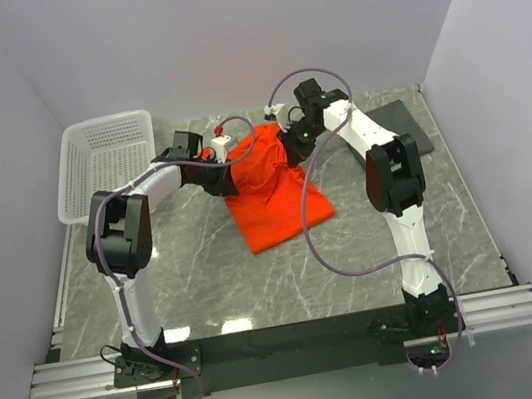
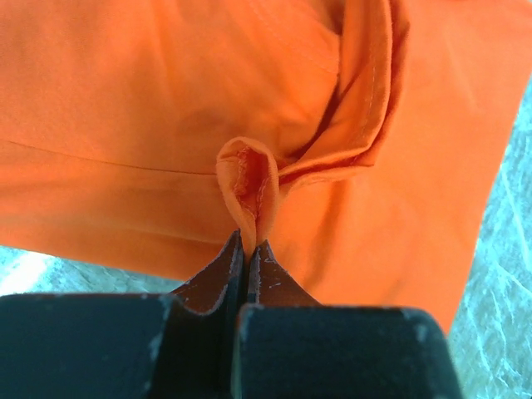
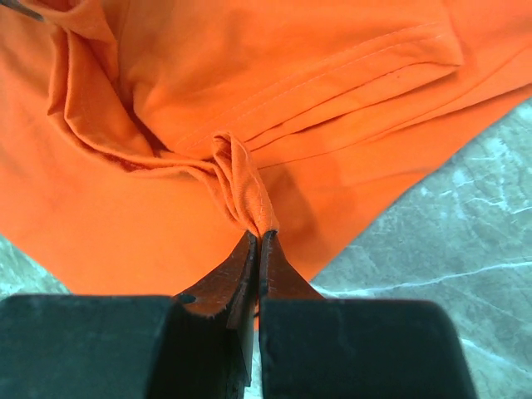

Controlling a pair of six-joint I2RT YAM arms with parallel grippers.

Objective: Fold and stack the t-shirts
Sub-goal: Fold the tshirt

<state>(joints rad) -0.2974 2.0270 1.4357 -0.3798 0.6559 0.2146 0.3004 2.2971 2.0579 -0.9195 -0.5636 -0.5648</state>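
The bright orange t-shirt [image 1: 275, 193] lies crumpled on the marble table, its far part lifted and bunched. My left gripper [image 1: 226, 177] is shut on a pinched fold of the orange cloth [image 2: 248, 187] at the shirt's left far edge, the jaws pressed together in the left wrist view [image 2: 248, 248]. My right gripper [image 1: 294, 144] is shut on a gathered hem of the same shirt [image 3: 245, 187], the jaws tight on it in the right wrist view [image 3: 260, 238]. The dark grey t-shirt [image 1: 404, 123] lies flat at the back right, partly hidden behind the right arm.
A white lattice basket [image 1: 104, 162] stands at the back left, against the wall. A small white and red fitting [image 1: 222, 138] sits on the left arm itself, just behind the gripper. Bare marble table [image 1: 259, 282] stretches between the shirt and the arm bases. Walls close in on three sides.
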